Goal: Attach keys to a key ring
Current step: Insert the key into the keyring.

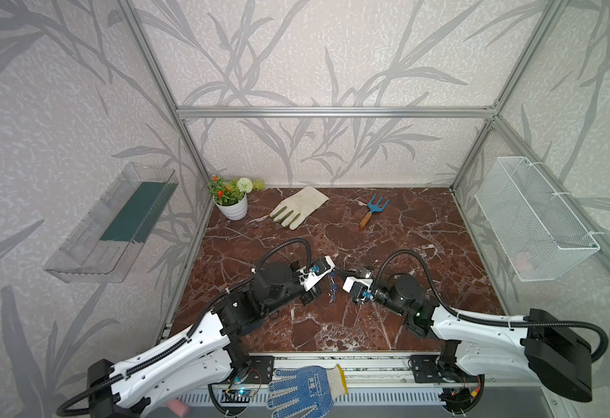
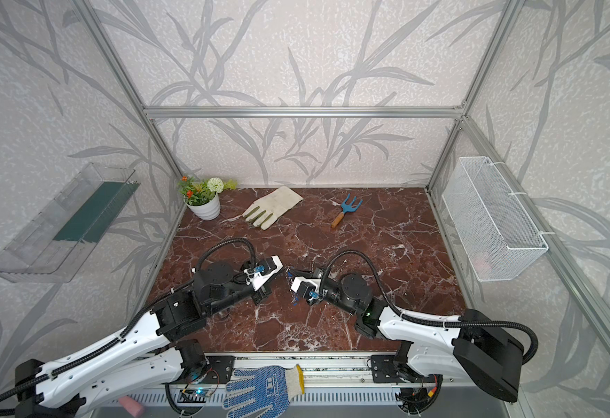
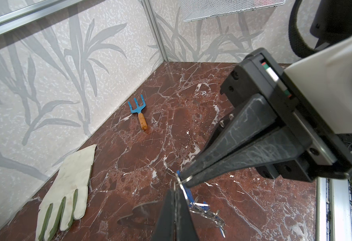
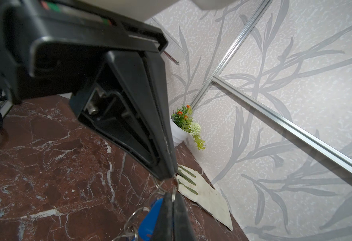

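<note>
**Left wrist view: jaws meet tip to tip**

Both wrist views show the key ring (image 3: 136,212), a thin silver wire ring pinched in the left jaws. Both top views catch just blue keys (image 1: 333,289) between two low, inward-reaching arms (image 1: 202,333) over the desk (image 1: 386,231). Right jaws clamp a key's wire loop.

Both arms angled inward, left claw (image 3: 175,191) and right claw (image 4: 172,195) closed, tip to tip.
</note>
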